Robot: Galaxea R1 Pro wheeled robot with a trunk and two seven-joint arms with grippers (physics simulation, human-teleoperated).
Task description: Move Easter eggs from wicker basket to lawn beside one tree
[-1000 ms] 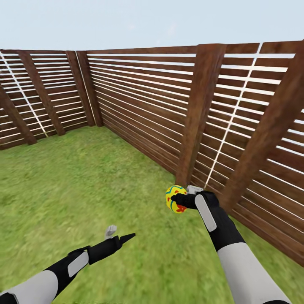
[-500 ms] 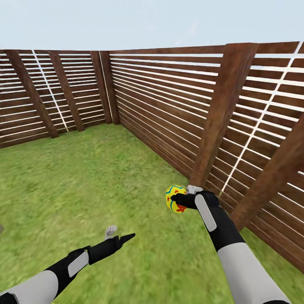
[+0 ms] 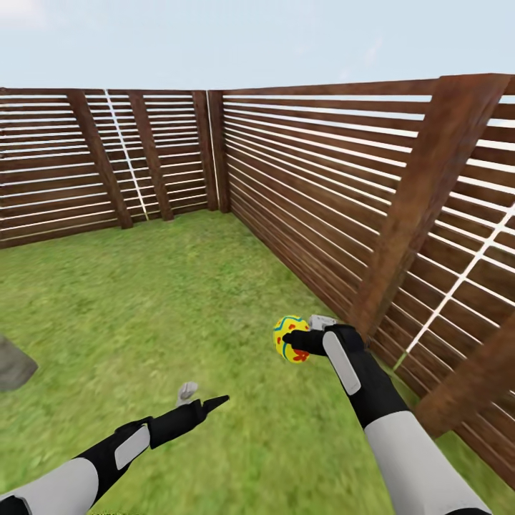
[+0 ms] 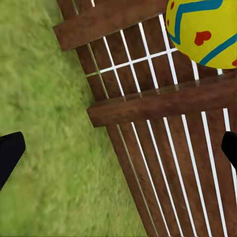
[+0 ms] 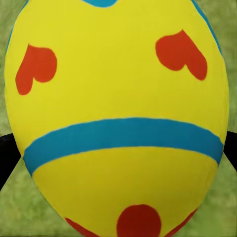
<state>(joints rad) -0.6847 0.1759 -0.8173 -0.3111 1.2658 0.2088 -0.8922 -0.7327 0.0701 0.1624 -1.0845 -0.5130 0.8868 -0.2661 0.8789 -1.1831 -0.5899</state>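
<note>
Gripping an unlettered Easter egg (image 3: 290, 339), the right fingers (image 3: 299, 339) clamp it; left fingers (image 3: 214, 403) spread apart.

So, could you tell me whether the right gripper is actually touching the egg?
Touching. In the head view the right gripper has its dark fingers wrapped onto the egg, held clear above the lawn; the right wrist view shows the egg wedged between both fingers.

One Easter egg (image 3: 290, 339) is up in the air, pinched in the right claw (image 3: 292, 340) over the lawn (image 3: 143, 307), near the slatted fence. It's yellow with a blue band, blue zigzags and red heart-ish blobs. Garden-wise it's patchy green grass running into the fence corner.
</note>
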